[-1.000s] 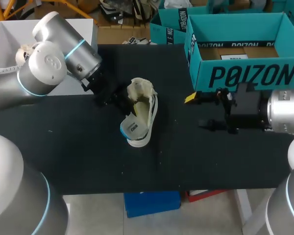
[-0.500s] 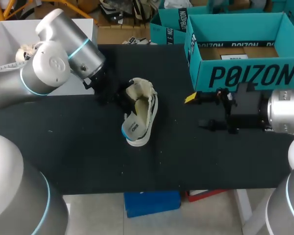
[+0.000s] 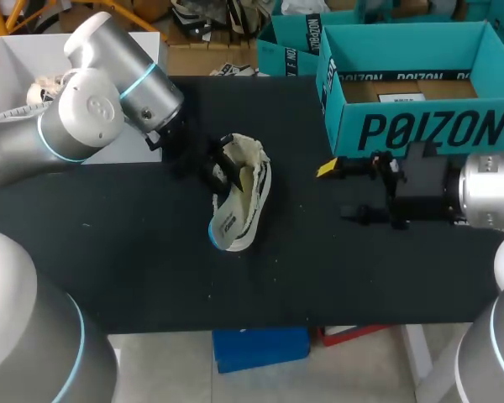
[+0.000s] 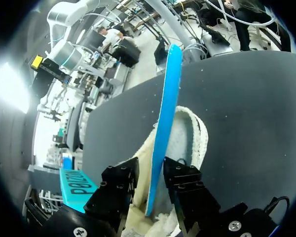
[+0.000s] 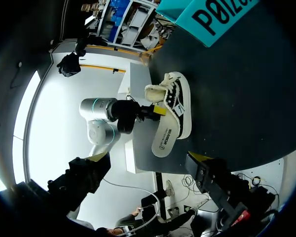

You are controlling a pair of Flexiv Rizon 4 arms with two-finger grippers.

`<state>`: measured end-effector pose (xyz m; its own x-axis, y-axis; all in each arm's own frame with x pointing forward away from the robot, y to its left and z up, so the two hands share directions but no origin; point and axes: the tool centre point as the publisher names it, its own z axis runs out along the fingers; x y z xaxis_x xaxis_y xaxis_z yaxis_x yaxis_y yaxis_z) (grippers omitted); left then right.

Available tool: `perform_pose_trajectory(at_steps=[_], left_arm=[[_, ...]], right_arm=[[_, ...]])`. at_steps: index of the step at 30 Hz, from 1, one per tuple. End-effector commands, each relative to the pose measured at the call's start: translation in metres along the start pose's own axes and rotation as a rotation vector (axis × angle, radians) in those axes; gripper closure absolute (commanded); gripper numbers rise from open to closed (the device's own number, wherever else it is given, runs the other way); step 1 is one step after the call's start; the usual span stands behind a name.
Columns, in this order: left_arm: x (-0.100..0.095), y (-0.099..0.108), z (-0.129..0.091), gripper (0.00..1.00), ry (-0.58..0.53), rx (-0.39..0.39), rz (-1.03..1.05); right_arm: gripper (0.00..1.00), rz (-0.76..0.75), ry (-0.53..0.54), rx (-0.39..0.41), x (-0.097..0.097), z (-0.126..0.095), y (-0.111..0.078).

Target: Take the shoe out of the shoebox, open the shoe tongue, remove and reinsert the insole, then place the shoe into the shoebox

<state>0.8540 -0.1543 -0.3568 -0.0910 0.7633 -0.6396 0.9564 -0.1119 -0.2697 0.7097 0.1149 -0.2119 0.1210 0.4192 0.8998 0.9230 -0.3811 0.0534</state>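
Shoe (image 3: 245,189) stood upright on the table (image 3: 134,269), out of the shoebox (image 3: 420,126) and well apart from it. Its insole (image 4: 163,128) stood edge-on in my left gripper (image 4: 148,180), whose fingers had closed narrowly on it at the shoe's opening. I judged insole removal to be the step in hand; the next move called for a steady pull clear of the shoe. My right gripper (image 3: 343,191) hung wide open and empty, just before the shoebox.

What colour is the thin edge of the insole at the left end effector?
Bright blue; the insole shows it best in the left wrist view.
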Motion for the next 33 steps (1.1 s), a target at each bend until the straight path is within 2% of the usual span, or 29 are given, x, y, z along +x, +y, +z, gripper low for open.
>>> perform_pose_trajectory(at_steps=[1,16,18,19,27,33], left_arm=[[-0.001,-0.014,-0.007,0.69,0.001,-0.003,0.009],[0.008,-0.050,-0.001,0.72,0.094,0.069,0.060],[0.010,-0.052,-0.001,0.84,0.108,0.078,0.061],[0.011,-0.053,-0.001,1.00,0.110,0.079,0.061],[0.013,-0.056,0.001,1.00,0.125,0.102,0.072],[0.012,-0.056,-0.002,1.00,0.099,0.083,0.080]], right_arm=[[0.00,0.000,-0.002,-0.001,0.001,0.001,0.000],[0.00,0.000,-0.002,-0.001,0.001,0.001,0.000],[0.00,0.000,-0.002,-0.001,0.001,0.001,0.000],[0.00,0.000,-0.002,-0.001,0.001,0.001,0.000],[0.00,0.000,-0.002,-0.001,0.001,0.001,0.000],[0.00,0.000,-0.002,-0.001,0.001,0.001,0.000]])
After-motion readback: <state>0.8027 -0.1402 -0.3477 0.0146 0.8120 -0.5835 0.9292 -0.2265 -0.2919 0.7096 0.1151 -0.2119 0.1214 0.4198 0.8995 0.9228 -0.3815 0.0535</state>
